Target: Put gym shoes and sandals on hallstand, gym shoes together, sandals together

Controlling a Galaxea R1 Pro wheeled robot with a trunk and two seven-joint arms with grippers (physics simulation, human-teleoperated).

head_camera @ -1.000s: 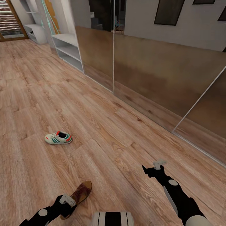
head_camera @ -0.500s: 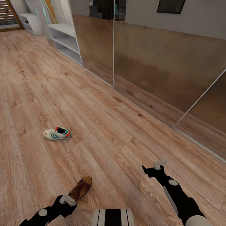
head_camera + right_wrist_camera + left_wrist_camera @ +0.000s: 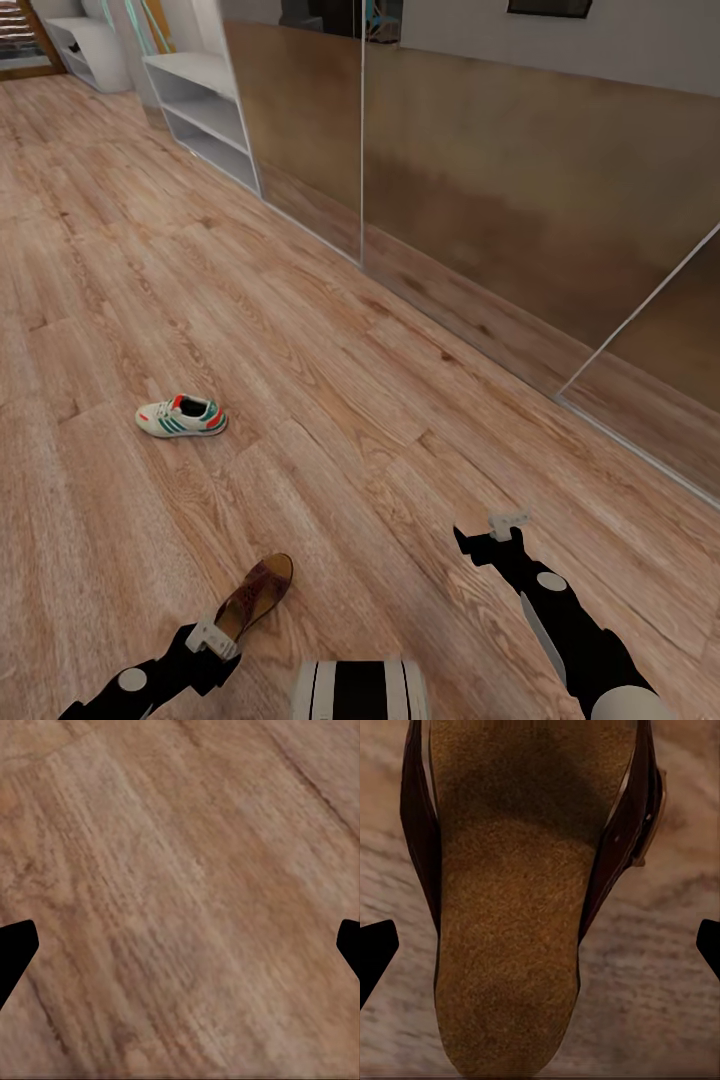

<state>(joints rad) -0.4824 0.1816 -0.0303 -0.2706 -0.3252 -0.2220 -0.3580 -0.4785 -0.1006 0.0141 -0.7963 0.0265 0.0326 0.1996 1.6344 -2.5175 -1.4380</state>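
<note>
The corridor floor (image 3: 330,400) of light wood-grain planks is seen running beside mirrored wall panels (image 3: 480,180). The pale hallstand (image 3: 205,110) is set far ahead against that wall. One gym shoe (image 3: 182,416) is left on the floor, well apart from both arms. A brown sandal (image 3: 256,595) is lain just before the left hand (image 3: 203,640), whose fingers are spread wide above its tan insole (image 3: 510,937). The right hand (image 3: 490,535) is held released over bare planks (image 3: 180,900).
</note>
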